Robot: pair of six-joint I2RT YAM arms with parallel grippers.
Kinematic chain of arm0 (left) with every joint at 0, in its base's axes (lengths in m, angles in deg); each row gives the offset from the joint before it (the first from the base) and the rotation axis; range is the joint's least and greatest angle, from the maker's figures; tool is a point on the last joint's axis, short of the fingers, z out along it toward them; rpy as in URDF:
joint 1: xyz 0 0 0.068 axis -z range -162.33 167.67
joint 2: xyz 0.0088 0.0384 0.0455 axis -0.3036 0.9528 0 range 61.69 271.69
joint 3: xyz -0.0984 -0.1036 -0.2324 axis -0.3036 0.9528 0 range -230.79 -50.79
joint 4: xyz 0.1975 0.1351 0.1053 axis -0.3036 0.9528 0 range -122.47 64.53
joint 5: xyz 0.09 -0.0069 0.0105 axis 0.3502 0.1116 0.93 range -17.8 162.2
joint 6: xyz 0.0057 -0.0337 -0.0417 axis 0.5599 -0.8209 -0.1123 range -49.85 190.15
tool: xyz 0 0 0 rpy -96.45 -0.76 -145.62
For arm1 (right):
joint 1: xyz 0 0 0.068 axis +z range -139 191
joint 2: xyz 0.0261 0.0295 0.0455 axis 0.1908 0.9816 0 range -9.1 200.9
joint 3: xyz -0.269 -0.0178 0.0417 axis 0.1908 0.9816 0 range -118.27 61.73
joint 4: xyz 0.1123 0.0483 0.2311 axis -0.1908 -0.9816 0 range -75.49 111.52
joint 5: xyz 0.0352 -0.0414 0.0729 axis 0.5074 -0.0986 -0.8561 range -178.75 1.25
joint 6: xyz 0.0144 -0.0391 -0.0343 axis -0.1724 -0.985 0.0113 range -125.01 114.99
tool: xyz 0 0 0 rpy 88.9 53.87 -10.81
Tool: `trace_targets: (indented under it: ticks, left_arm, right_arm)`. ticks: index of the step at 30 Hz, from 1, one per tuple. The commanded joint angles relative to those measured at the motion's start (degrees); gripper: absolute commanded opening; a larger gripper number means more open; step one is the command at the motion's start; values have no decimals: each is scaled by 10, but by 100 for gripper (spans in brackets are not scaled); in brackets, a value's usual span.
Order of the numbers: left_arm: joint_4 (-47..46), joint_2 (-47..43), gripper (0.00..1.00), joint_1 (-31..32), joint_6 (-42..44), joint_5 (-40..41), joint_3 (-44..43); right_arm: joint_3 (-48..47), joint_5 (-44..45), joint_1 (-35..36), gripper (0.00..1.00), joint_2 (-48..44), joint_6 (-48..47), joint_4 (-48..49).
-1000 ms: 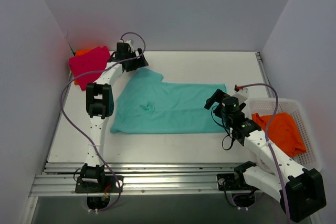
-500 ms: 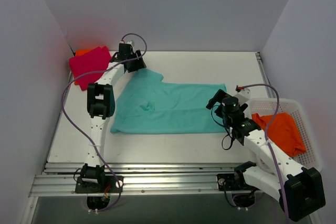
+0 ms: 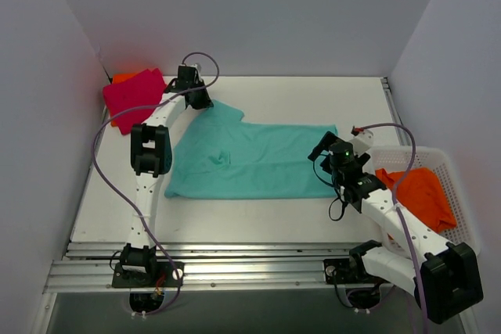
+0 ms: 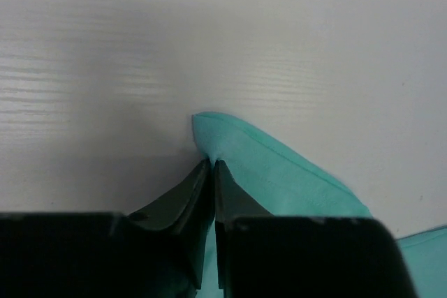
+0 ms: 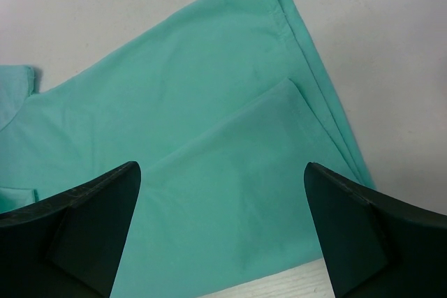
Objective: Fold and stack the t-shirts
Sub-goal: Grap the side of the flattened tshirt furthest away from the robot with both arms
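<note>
The soft teal cloth t-shirt (image 3: pixel 250 163) lies flat in the middle of the white worktop (image 3: pixel 313 99), its long axis running left to right. Your left jaws, pressed nearly together, pinch its far-left corner; a second ago they stood spread there. Your right jaws hang spread wide well above the shirt's right hem, much where they were. Each arm is nearest its own end.
</note>
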Motion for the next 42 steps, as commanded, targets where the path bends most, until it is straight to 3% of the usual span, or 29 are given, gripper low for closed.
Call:
trace_targets:
  ticks: [1, 4, 10, 17, 36, 39, 42]
  left_arm:
    - [65, 34, 14, 0, 5, -9, -12]
    - [60, 30, 3, 0, 5, -8, -7]
    - [55, 26, 2, 2, 8, -5, 1]
    - [49, 22, 2, 0, 6, -10, 12]
    - [40, 18, 2, 0, 5, -6, 20]
    - [41, 17, 2, 0, 5, -6, 21]
    - [40, 17, 2, 0, 4, -6, 21]
  right_arm:
    - [-22, 25, -7, 100, 29, 12, 20]
    - [-41, 34, -10, 100, 80, 16, 53]
    - [-159, 51, -38, 99, 272, 16, 100]
    - [-263, 10, -140, 98, 456, 12, 116]
    - [-363, -51, -160, 88, 595, 7, 145]
    - [-368, -55, -160, 78, 600, 2, 146]
    - [-368, -58, -160, 50, 603, 2, 146]
